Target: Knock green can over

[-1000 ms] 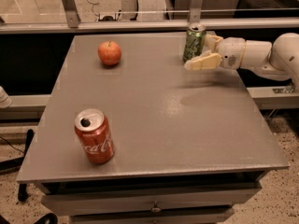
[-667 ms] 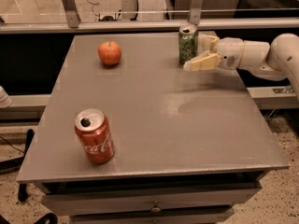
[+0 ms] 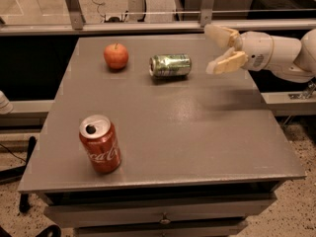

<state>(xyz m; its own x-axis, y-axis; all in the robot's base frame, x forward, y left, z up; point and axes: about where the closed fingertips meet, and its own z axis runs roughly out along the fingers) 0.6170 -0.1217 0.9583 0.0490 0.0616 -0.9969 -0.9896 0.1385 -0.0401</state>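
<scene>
The green can [image 3: 170, 65] lies on its side near the back middle of the grey table [image 3: 163, 132], its silver top pointing left toward the apple. My gripper [image 3: 221, 49] hovers to the can's right, near the table's back right corner, clear of the can. Its two pale fingers [image 3: 227, 62] are spread apart with nothing between them. The arm reaches in from the right edge of the view.
A red apple [image 3: 116, 56] sits just left of the green can. A red Coca-Cola can [image 3: 100, 143] stands upright at the front left. A metal rail and posts [image 3: 148, 26] run behind the table. The table edge drops off at right.
The green can stood upright beside my gripper at the back right; now it lies on its side, rolled left toward the apple. The gripper has drawn back to the right.
</scene>
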